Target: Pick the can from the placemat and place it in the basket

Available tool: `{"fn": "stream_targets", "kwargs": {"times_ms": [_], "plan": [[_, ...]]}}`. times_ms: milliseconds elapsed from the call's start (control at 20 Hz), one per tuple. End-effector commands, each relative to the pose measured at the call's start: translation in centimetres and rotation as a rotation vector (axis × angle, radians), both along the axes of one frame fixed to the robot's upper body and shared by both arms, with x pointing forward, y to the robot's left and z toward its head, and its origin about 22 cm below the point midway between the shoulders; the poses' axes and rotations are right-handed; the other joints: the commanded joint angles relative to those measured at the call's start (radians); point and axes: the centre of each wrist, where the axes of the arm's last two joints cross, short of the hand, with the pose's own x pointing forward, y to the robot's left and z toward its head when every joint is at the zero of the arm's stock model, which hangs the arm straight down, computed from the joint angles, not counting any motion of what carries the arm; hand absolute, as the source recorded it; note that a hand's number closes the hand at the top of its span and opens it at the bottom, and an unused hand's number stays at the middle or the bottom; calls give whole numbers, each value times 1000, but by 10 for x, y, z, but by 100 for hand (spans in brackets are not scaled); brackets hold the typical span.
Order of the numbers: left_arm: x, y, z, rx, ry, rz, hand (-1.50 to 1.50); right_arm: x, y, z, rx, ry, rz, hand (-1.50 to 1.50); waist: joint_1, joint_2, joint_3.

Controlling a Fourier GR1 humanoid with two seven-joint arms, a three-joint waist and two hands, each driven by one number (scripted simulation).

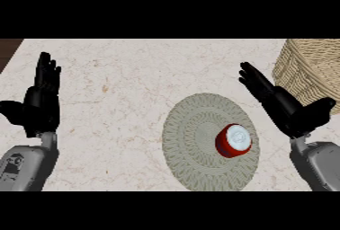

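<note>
Standing upright on the round woven placemat [199,148], the red can [233,140] with its pale top sits toward the mat's right side, nearer the surface's [126,99] front edge than its far one. A wicker basket [312,72] occupies the far right corner of the surface, well apart from the can and only partly in view. Left robot hand [40,105] shows near the surface's left edge, fingers straight and up, released and holding nothing. Right robot hand [289,110] is between the placemat and the basket, fingers straight, also released, touching neither the can nor the basket.
</note>
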Motion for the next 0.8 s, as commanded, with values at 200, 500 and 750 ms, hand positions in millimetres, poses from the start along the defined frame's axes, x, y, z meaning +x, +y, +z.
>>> {"fn": "stream_targets", "kwargs": {"times_ms": [200, 500, 750], "plan": [[-56, 0, -105, -108, 562, -107, 0, 13, 70, 42, 309, -114, 425, 150, 40, 0, 0], [-83, 13, -129, -111, 751, -147, 0, -47, 144, 42, 211, -232, 809, -150, -8, -31, -1], [-93, 18, -130, -133, 762, -130, 0, -56, 131, 58, -89, -337, 640, -150, -28, -36, -2]]}}
